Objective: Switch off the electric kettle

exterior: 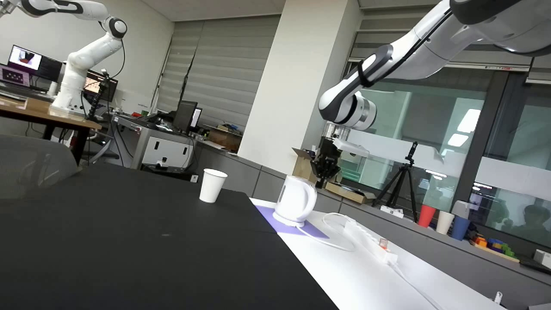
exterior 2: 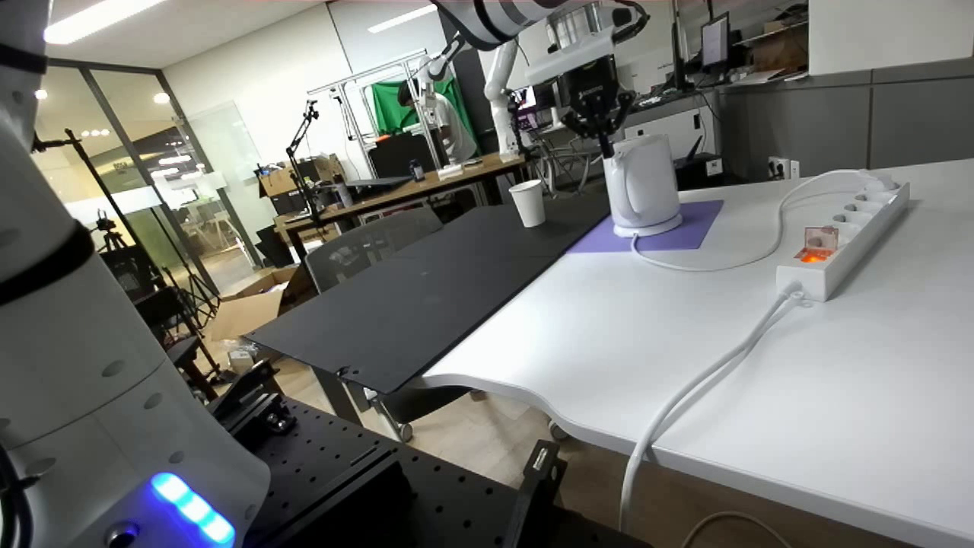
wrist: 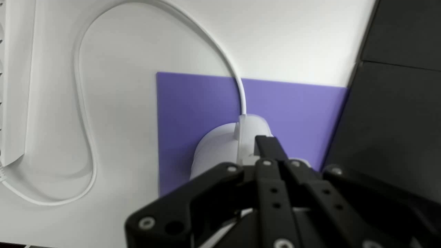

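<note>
In an exterior view my gripper (exterior 2: 606, 146), fingertips together, hangs at the upper left of the electric kettle (exterior 2: 653, 183) on its purple mat (exterior 2: 704, 217); contact I can't tell. I judge alignment is the step; next calls for pressing the unseen switch.

The electric kettle (exterior 2: 654, 183) is white, rounded and jug-shaped — its looped handle (exterior: 312, 199) on the right in an exterior view. It stands upright on its base (exterior 2: 648, 230), on a purple mat (exterior 2: 704, 217) at the far left of the white table (exterior 2: 593, 327) in an exterior view. A white cord (wrist: 243, 98) leaves the base — its switch cannot be made out.
</note>
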Controlling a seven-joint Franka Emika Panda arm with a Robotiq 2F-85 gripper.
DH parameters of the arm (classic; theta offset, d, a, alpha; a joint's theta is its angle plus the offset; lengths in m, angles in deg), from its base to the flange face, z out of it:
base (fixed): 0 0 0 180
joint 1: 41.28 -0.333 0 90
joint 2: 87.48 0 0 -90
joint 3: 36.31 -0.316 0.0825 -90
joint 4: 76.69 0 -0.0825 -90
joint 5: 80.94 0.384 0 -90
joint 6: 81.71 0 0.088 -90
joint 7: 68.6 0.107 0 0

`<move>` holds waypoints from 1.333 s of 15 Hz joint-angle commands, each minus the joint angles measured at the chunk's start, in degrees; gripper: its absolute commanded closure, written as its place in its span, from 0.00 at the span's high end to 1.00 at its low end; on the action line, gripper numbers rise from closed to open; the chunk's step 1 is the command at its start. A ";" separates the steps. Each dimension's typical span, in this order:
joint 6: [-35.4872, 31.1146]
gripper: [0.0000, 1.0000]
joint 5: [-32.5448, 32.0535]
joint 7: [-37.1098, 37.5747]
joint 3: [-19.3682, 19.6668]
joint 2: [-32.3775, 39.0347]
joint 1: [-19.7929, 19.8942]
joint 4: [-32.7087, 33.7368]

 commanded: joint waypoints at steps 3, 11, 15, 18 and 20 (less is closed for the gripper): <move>-1.74 0.00 0.30 -0.02 -0.89 -1.45 0.86 -1.96; -2.08 0.00 0.46 -0.20 -1.10 -1.05 1.00 -2.10; -3.27 0.00 0.41 -0.26 -1.17 -0.67 1.11 -1.96; -3.61 0.00 0.37 -0.26 -1.24 -0.37 1.23 -1.68; -3.50 0.00 0.39 -0.26 -1.29 -0.08 1.30 -1.53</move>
